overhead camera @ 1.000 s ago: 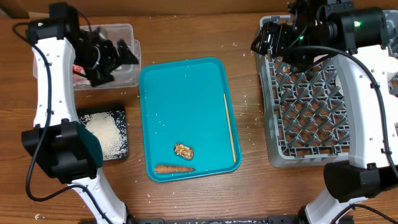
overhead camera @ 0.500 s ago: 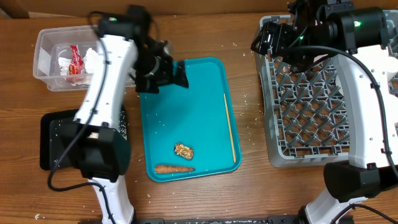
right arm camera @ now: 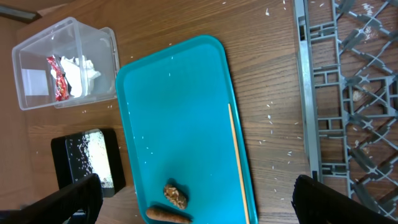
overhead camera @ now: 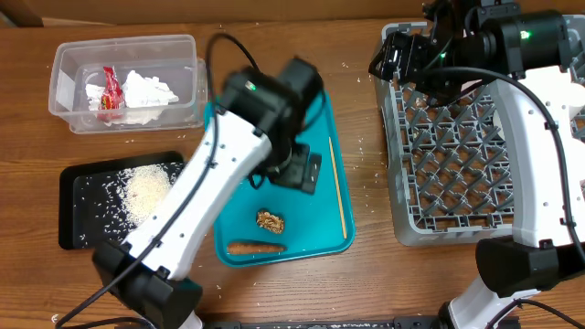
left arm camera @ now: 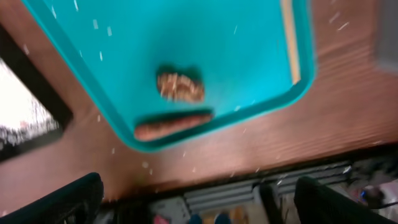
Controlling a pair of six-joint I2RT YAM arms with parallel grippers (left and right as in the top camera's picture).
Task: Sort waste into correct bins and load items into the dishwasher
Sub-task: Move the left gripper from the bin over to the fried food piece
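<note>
While the left gripper [left arm camera: 198,183] hung spread wide above the teal tray [left arm camera: 186,37], the carrot [left arm camera: 174,125] and brown food lump [left arm camera: 180,87] lay close together by its near rim. A misaligned descent could have pinched both or jammed the carrot against that rim. The right gripper [right arm camera: 196,182], also spread and empty, hovered by the dish rack [right arm camera: 348,93].

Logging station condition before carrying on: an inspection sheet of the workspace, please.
Surface: wooden table, loose rice grains scattered on it.
Job's things: carrot and brown food lump on the teal tray; red wrapper and napkin in the clear tub; rice in the black tray; dish rack, no dishes visible.
Clutter: thin wooden stick on the teal tray.
Grippers: left gripper open above the teal tray; right gripper open over the dish rack's edge.
Cables: black cables along both arms.
Surroundings: cardboard-like edge beyond the table's far corner.
</note>
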